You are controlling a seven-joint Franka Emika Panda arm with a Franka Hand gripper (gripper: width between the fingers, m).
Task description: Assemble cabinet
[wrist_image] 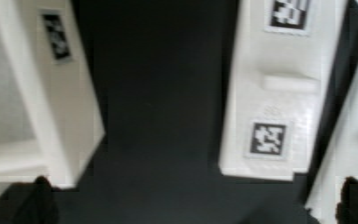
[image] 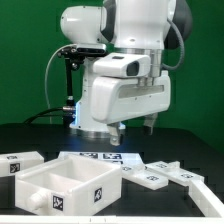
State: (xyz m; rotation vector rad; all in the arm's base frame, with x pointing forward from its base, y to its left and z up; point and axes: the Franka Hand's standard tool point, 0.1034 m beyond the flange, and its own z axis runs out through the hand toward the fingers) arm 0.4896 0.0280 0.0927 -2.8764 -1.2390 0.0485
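Observation:
The cabinet body, an open white box with an inner divider and black-and-white tags, lies at the front of the exterior view's left. A loose white panel lies behind it on the left. More flat white panels lie to the right. My gripper hangs open and empty above the table, behind the box. In the wrist view the gripper is open over dark table, with a tagged white panel on one side and the edge of another white part on the other. Neither fingertip touches anything.
The marker board lies flat on the black table behind the box. Another white panel lies at the exterior view's far right. The white robot base stands behind, in front of a green wall.

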